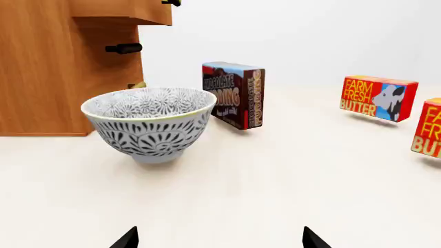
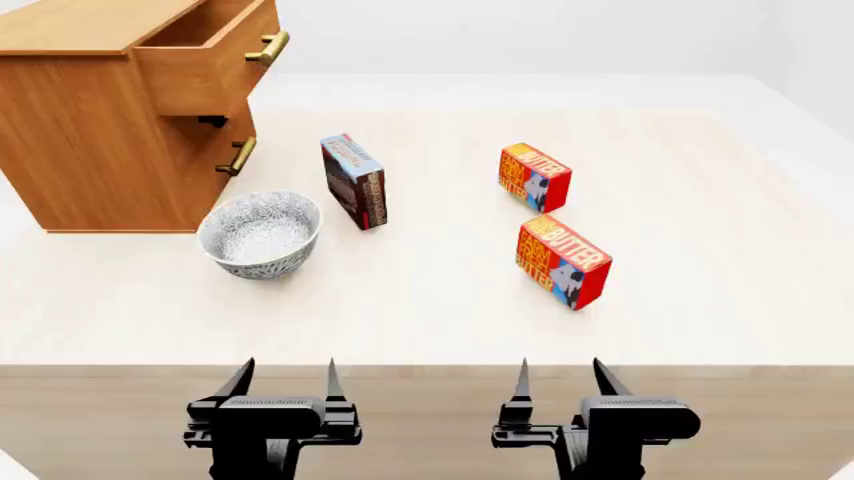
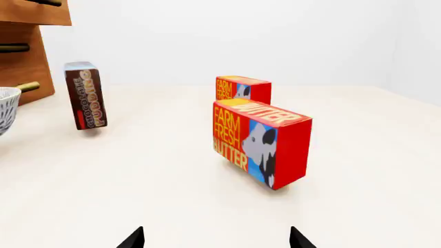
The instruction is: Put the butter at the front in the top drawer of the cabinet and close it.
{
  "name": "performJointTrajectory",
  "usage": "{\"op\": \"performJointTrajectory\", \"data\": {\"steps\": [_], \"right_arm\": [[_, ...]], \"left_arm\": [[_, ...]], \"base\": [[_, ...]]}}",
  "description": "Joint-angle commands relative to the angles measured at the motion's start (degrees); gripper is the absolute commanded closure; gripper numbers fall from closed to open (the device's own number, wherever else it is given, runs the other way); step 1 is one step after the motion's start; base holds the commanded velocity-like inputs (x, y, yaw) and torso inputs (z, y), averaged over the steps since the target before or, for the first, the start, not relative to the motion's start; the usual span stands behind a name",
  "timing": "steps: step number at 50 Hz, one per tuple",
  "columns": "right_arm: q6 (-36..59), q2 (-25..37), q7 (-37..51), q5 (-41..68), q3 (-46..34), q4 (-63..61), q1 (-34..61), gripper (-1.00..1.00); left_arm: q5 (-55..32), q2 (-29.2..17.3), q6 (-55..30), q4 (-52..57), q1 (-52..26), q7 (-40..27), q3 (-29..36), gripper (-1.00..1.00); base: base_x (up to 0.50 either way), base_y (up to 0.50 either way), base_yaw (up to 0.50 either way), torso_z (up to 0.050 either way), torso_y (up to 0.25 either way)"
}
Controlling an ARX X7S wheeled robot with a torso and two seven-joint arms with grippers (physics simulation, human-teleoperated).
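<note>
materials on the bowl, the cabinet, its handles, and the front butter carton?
Bowl: looks like glazed ceramic, white with a dark printed floral pattern and a slight sheen.
Cabinet: wood or wood veneer, with visible grain and a satin brown finish.
Handles: brass-coloured metal bars, shiny.
Front butter carton: likely printed cardboard, with flat faces, sharp edges and matte red print.

Two arms at the near edge of the head view, side by side, level with each other. Left gripper [image 2: 288,384] near left, jaws parted, thin dark fingertips [image 1: 126,239] pointing away toward the far side, nothing between them. Right gripper [image 2: 559,381] near right, jaws likewise parted and empty, fingertips [image 3: 133,238] aimed forward. Both held low, touching nothing.
</note>
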State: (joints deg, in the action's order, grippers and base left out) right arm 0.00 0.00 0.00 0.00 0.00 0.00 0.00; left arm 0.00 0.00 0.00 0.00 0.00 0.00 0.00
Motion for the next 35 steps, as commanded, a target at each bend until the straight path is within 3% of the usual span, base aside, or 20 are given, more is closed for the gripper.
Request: {"op": "performJointTrajectory", "data": {"steps": [1,6,9,10,12,15,20,22,25,27,29,35], "right_arm": [[-2.8,0.9,1.2,0.6,-1.2,-0.8,-1.0,-1.0],[-12.9,2.4,3.8,-1.8,-2.6,-5.1,-4.3,-1.0],[-7.9,3.3,4.9,-5.4,-2.9,-14.3,-4.2,-1.0],[-4.7,3.5,4.9,-6.7,-3.1,-17.7,-3.7,-1.0],[8.8,3.8,2.7,-8.5,-3.4,-27.0,-0.6,-1.0],[34.6,4.5,-3.5,-9.0,-3.7,-39.2,9.5,-1.0],[77.5,8.8,-13.6,-9.3,-6.6,-49.2,38.8,-1.0],[90.0,8.9,-18.3,-11.7,-6.6,-44.9,47.3,-1.0],[90.0,0.4,-44.1,-37.5,-9.7,-32.0,56.7,-1.0],[90.0,0.0,-61.3,-54.7,-9.3,-26.1,62.4,-1.0],[90.0,0.0,-63.9,-61.8,-9.5,-21.9,66.8,-1.0],[89.9,0.0,-59.4,-55.0,-7.7,-17.4,75.6,-1.0]], "left_arm": [[-0.9,-1.0,1.2,1.0,0.4,-1.0,1.0,-1.0],[1.1,-2.5,10.3,4.3,1.8,-3.4,2.1,-1.0],[3.4,-3.8,8.5,12.2,0.9,-4.0,2.4,-1.0],[2.6,-4.0,4.0,16.1,-0.3,-3.5,2.1,-1.0],[-1.5,-4.9,-13.2,26.7,-5.6,-1.2,1.0,-1.0],[-8.1,-7.1,-39.0,38.0,-21.3,0.5,-1.0,-1.0],[-11.9,-11.0,-81.2,35.5,-49.7,2.6,1.1,-1.0],[-11.8,-11.4,-82.5,29.3,-57.3,3.0,1.5,-1.0],[-11.1,-11.3,-79.8,18.8,-65.5,3.2,1.5,-1.0],[-10.2,-11.8,-77.3,11.2,-70.8,3.6,3.3,-1.0],[-9.6,-12.5,-76.2,5.3,-76.2,4.4,6.3,-1.0],[-9.4,-11.5,-72.1,-8.7,-88.7,6.5,8.2,-1.0]], "base": [[0.0,0.0,0.0,0.0,0.0],[0.0,0.0,0.0,0.0,0.0],[0.0,0.0,0.0,0.0,0.0],[0.0,0.0,0.0,0.0,0.0],[0.0,0.0,0.0,0.0,0.0],[0.0,0.0,0.0,0.0,0.0],[0.0,0.0,0.0,0.0,0.0],[0.0,0.0,0.0,0.0,0.0],[0.0,0.0,0.0,0.0,0.0],[0.0,0.0,0.0,0.0,0.0],[0.0,0.0,0.0,0.0,0.0],[0.02,0.0,0.0,0.0,0.0]]}}
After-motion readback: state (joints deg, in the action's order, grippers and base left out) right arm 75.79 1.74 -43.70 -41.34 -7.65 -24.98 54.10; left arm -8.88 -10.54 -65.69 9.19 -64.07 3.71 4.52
